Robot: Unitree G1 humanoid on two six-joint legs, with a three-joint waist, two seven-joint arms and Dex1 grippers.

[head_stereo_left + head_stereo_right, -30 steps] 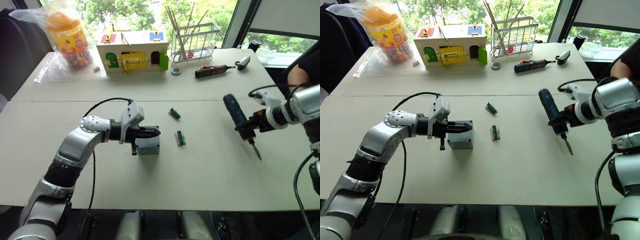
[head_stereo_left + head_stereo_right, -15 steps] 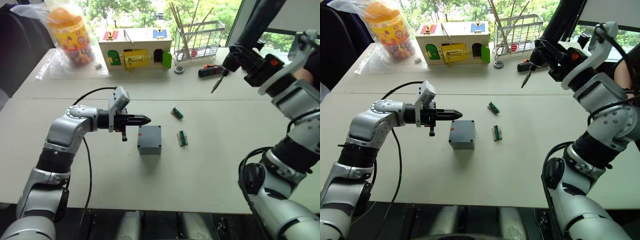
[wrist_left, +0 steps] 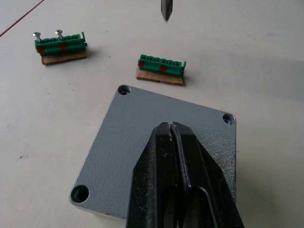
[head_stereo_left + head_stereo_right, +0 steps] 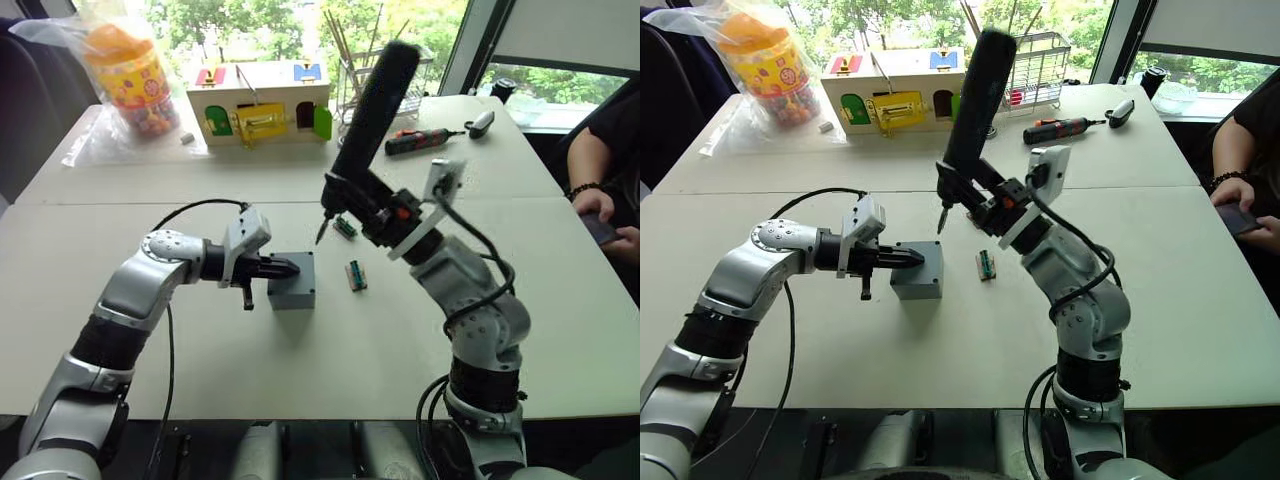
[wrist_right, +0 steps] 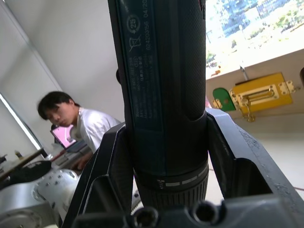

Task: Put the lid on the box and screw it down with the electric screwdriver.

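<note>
You are working in what looks like a robotics lab or test room set up by big windows (image 4: 250,15) with trees outside. Two plain pale tables (image 4: 300,180) are pushed together edge to edge. Along the far edge sit practice props: a wooden toy house (image 4: 262,100) with coloured doors and latches, a bagged jar of sweets (image 4: 128,75) at the far left corner, a wire rack (image 4: 1040,65), and a red-and-black screwdriver (image 4: 425,142). Small green terminal blocks (image 3: 160,69) lie mid-table. A person (image 4: 605,180) sits at the right edge.
</note>
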